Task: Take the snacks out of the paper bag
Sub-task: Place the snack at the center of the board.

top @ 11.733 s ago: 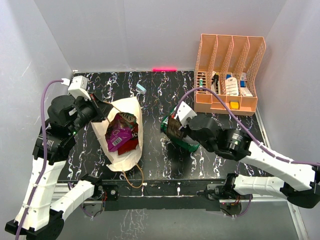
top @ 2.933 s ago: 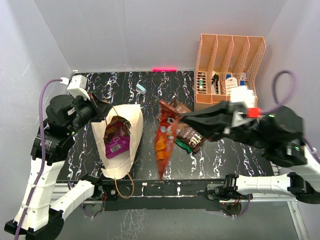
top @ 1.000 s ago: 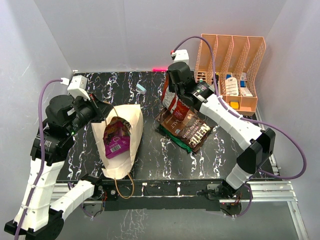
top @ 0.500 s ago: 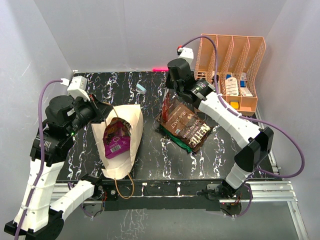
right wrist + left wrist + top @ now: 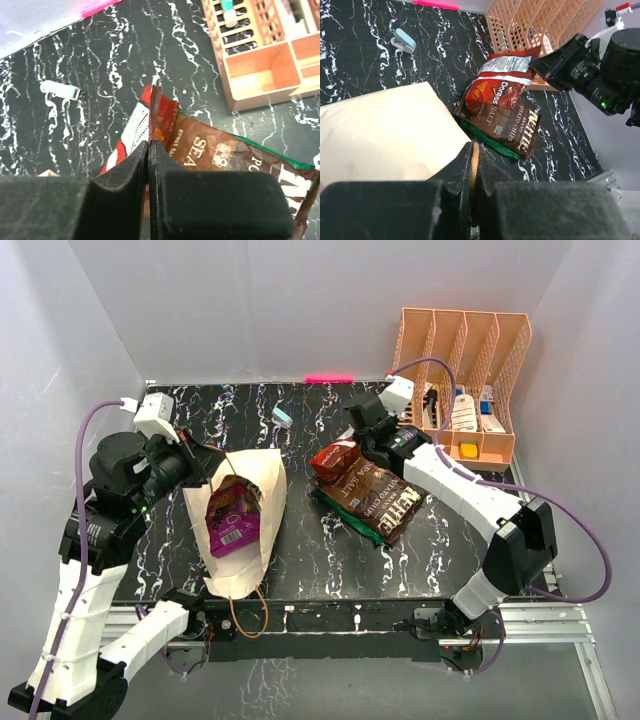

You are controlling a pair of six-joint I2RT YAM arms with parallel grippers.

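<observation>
Paper bag (image 5: 266, 490) lies on the left half of the table (image 5: 330, 560), its cord handle held between the fingers of the left gripper (image 5: 208, 462). Orange rack (image 5: 460, 370) stands at the far right corner. Brown Kettle packet (image 5: 382, 496) lies at table centre, on top of a dark green packet (image 5: 347, 513). Red Doritos packet (image 5: 333, 458) rests on the brown one, with the right gripper (image 5: 352, 445) clamped on its top edge. Purple packet (image 5: 232, 522) sits inside the bag. Light-blue block (image 5: 283, 417) lies near the far edge.

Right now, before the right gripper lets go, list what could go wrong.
1. The right gripper pinches only an edge of the red packet; released, it may slide off the glossy brown packet.
2. The left gripper holds just the cord handle of the bag; a slip could shut it over the purple packet.
</observation>
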